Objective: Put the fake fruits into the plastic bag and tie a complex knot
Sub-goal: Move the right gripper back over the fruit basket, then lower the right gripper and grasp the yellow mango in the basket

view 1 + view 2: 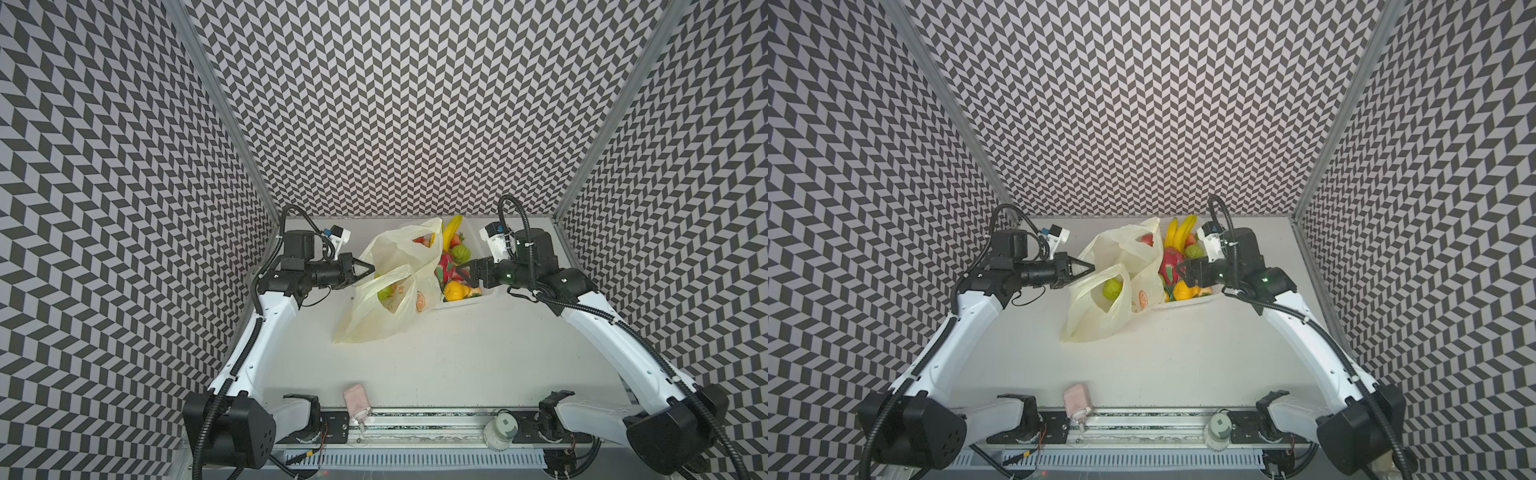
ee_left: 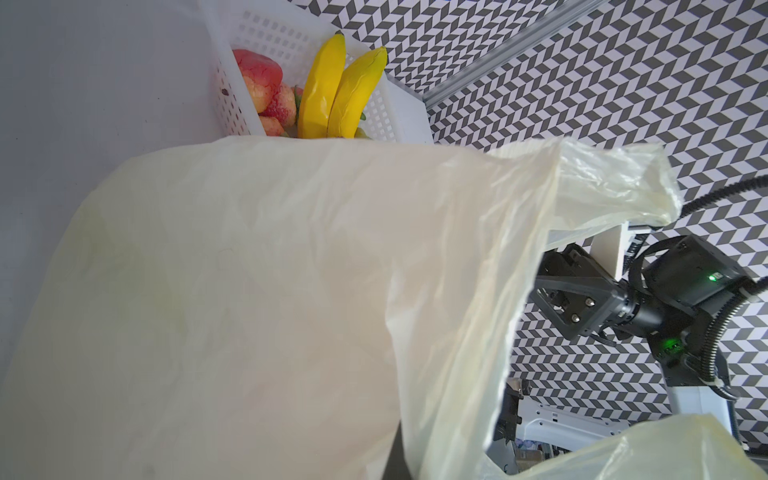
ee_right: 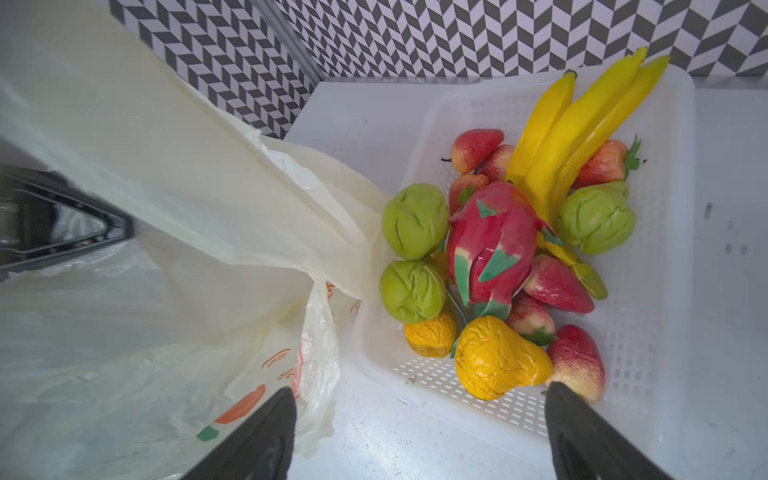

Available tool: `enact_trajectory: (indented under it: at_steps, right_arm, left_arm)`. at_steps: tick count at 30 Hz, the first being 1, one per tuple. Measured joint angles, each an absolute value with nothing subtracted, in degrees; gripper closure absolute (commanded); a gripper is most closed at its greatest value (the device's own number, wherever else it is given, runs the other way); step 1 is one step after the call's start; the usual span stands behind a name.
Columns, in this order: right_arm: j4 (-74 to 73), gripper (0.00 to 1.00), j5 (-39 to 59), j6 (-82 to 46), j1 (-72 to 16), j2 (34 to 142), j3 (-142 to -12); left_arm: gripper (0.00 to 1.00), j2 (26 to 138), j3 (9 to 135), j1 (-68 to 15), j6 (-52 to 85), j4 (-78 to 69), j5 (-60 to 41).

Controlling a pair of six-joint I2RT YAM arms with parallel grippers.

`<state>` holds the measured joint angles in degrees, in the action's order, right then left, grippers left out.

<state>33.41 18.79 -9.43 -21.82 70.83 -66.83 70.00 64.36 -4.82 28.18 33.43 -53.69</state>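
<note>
While the left end effector (image 1: 365, 270) is pinched shut on the rim of the plastic bag (image 1: 386, 320), at the bag's left edge in both top views, the right end effector (image 1: 464, 272) hangs over the white basket (image 1: 465, 302) with its jaws spread wide and nothing between them. The bag lies on the surface (image 1: 457, 365) just left of the basket, its right side against the basket's wall. Its long axis runs diagonally, with one handle loop at the lower left and the other at the upper right, towards the back wall. The mouth gapes beside the left end effector, and one green fruit (image 1: 384, 293) sits inside. The other fake fruits (image 3: 519, 257) are heaped in the basket. In the right wrist view they lie just ahead of the open fingers (image 3: 266, 432), with a yellow pear-shaped fruit (image 3: 498, 357) nearest and the dragon fruit (image 3: 490, 241) behind it. The bananas (image 3: 582, 124) lie lengthwise from the heap towards the back wall, tips at the upper right of that frame. The bag's printed film fills the left of that frame.
</note>
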Motion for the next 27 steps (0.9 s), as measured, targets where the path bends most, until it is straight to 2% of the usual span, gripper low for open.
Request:
enact_trajectory:
  at_steps: [12, 19, 27]
  right_arm:
    - [40.3, 0.11, 13.1, -6.2, -21.6, 83.7, -68.4]
    - [42.3, 0.13, 8.4, -5.5, -24.6, 90.5, -70.5]
    - [42.4, 0.10, 3.7, -3.2, -28.0, 97.0, -74.9]
  left_arm:
    - [1.00, 69.7, 64.4, -4.3, 28.2, 33.1, -53.9]
    - [1.00, 69.7, 64.3, -4.2, 28.2, 33.0, -54.4]
    - [1.00, 69.7, 64.3, -4.1, 28.1, 33.1, -54.8]
